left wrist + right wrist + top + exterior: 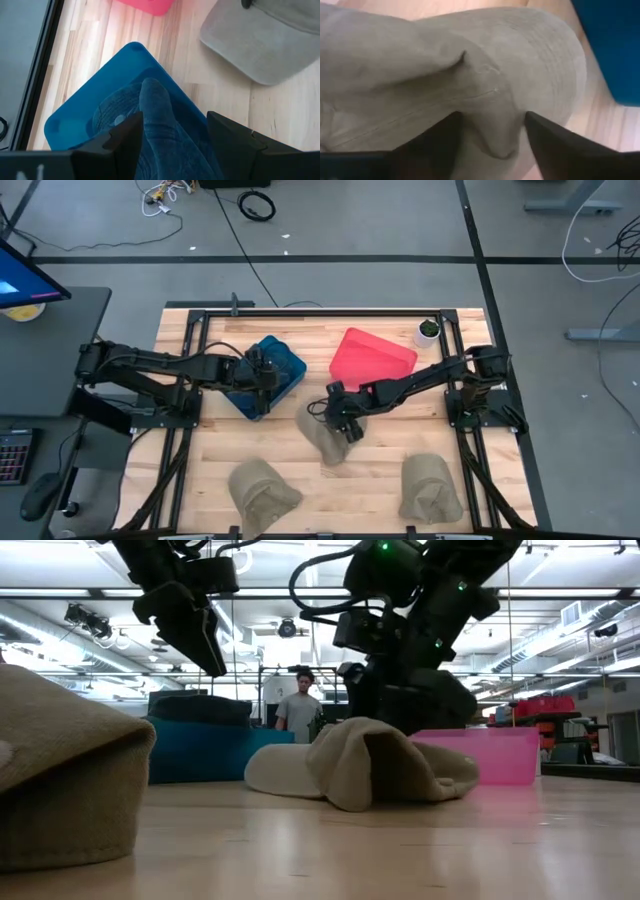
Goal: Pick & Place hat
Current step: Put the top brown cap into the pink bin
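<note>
Nearest the front edge of the pale wooden slatted worktop [200, 450], two crumpled beige fabric hats are lying untouched, one at front left [262, 490] and one at front right [430, 488].

Further in, at the middle of the worktop, a third beige fabric hat with a brim [322, 435] is lying slumped, its long axis running roughly from the worktop's centre toward the front. The right end effector [350, 425] is pressing down onto this hat's far end, directly above it. In the right wrist view its two dark fingers [435, 140] are standing wide, straddling a raised fold of the beige cloth [485, 105] without yet closing on it. This arm is clearly the nearer one, so the grasp looks like its job, and the fold lies straight between the jaws.

Beyond that, at far left, the left end effector [262, 375] is hovering over the blue plastic bin [285, 360], fingers spread and holding nothing, with a dark blue fabric hat [150, 115] lying inside the bin below.

At far right, the pink plastic bin [372, 358] is sitting just behind the right arm, probably the beige hat's destination.
</note>
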Controlling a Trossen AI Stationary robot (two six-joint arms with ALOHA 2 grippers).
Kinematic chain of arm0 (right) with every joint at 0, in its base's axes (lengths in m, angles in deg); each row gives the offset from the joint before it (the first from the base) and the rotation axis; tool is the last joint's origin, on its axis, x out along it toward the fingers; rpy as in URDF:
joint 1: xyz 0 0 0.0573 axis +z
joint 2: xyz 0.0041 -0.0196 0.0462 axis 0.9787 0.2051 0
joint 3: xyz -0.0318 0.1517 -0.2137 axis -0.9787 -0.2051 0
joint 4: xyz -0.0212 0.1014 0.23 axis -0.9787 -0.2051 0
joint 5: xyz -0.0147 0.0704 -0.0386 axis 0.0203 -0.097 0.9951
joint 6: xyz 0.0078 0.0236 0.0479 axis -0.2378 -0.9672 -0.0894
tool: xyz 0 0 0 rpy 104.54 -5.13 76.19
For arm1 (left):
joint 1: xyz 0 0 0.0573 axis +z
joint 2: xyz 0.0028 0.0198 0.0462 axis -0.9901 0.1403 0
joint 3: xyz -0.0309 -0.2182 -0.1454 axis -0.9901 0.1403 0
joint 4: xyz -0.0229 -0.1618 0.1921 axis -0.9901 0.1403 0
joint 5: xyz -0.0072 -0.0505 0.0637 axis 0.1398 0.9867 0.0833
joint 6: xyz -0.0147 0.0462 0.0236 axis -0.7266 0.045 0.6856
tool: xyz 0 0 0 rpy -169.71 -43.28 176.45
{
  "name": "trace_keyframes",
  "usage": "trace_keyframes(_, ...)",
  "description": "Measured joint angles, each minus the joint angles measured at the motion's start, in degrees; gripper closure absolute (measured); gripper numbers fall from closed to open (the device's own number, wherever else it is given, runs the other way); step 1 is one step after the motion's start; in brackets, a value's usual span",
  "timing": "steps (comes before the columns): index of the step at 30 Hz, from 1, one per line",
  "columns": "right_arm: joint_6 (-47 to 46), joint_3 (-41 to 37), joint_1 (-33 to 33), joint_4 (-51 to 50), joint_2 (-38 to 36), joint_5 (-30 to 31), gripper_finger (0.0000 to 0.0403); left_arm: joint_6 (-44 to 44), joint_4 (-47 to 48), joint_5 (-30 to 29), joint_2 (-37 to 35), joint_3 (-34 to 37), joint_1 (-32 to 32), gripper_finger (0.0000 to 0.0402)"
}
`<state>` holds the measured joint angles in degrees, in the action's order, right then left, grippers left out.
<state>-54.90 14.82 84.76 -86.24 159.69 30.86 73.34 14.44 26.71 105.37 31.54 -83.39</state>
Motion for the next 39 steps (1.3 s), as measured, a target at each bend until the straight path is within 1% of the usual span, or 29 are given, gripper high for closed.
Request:
trace_keyframes(2,-0.5,0.0,-0.1,-0.3,-0.6,0.3,0.0246,0.0,0.0,0.0,0.0,0.0,0.0,0.0179)
trace_keyframes(6,-4.1,-0.1,-0.5,-0.7,-1.7,0.2,0.0363,0.0,0.0,0.0,0.0,0.0,0.0,0.0179)
trace_keyframes(7,-4.9,-0.1,-0.6,-0.7,-2.0,0.2,0.0381,0.0,0.0,0.0,0.0,0.0,0.0,0.0179)
trace_keyframes(8,-5.7,-0.1,-0.6,-1.1,-2.4,0.2,0.0388,0.0,0.0,0.0,0.0,0.0,0.0,0.0179)
trace_keyframes(11,-7.9,0.8,-0.3,-4.3,-4.7,0.2,0.0380,0.0,0.0,0.0,0.0,0.0,0.0,0.0179)
trace_keyframes(13,-7.3,2.9,0.2,-7.8,-6.9,0.6,0.0381,0.0,0.0,0.0,0.0,0.0,0.0,0.0179)
trace_keyframes(14,-6.5,4.3,0.5,-10.0,-8.3,1.8,0.0385,0.0,0.0,0.0,0.0,0.0,0.0,0.0179)
trace_keyframes(16,-3.8,7.4,1.0,-15.8,-10.7,6.6,0.0394,0.0,0.0,0.0,0.0,0.0,0.0,0.0179)
trace_keyframes(19,2.8,11.8,1.0,-24.6,-13.9,17.5,0.0397,0.0,0.0,0.0,0.0,0.0,0.0,0.0179)
trace_keyframes(21,8.0,13.8,0.7,-27.1,-16.1,23.7,0.0397,0.0,-0.1,0.0,0.0,0.0,0.0,0.0179)
trace_keyframes(23,13.7,14.3,-0.2,-27.8,-18.8,27.0,0.0399,0.0,-0.1,0.0,0.0,0.0,0.0,0.0179)
trace_keyframes(26,19.6,13.9,-2.9,-29.6,-22.1,26.6,0.0401,-0.1,-0.2,0.0,0.0,0.0,0.0,0.0179)
trace_keyframes(30,23.8,11.9,-8.6,-35.6,-25.3,26.6,0.0401,-0.1,-0.3,0.0,0.0,0.0,0.0,0.0179)
trace_keyframes(32,27.6,10.3,-11.5,-38.1,-26.3,25.9,0.0401,-0.1,-0.3,0.0,0.0,0.0,0.0,0.0179)
trace_keyframes(36,38.7,5.2,-16.6,-37.2,-27.2,23.7,0.0402,-0.1,-0.4,0.0,0.0,0.0,0.0,0.0179)
trace_keyframes(39,44.0,1.0,-19.5,-35.7,-27.0,23.6,0.0402,-0.1,-0.4,0.0,0.0,0.0,0.0,0.0179)
